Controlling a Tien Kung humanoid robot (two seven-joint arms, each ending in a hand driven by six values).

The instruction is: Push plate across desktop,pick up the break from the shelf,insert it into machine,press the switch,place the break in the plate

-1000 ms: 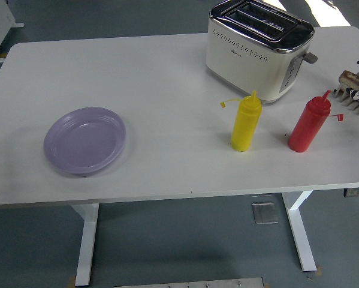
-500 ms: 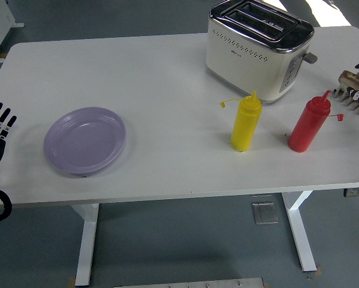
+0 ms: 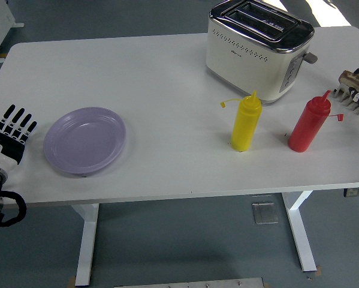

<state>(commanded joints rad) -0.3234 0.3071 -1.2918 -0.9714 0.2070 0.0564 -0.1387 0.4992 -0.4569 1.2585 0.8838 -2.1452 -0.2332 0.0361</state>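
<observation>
you're at step one, nothing done yet. left hand (image 3: pixel 12 133) sits w/ fingers spread, holding nothing, just left of the purple plate (image 3: pixel 85 140), not touching. bread on rack (image 3: pixel 354 93) at right edge; toaster (image 3: pixel 259 48) slots empty.

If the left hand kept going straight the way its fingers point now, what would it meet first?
The left hand lies open left of the purple plate, fingers pointing up and slightly right. That line looks free across bare table; it probably passes the plate's rim, though depth is unclear.

Left hand (image 3: pixel 12 133), fingers extended, just left of the purple plate (image 3: pixel 85 140).
</observation>
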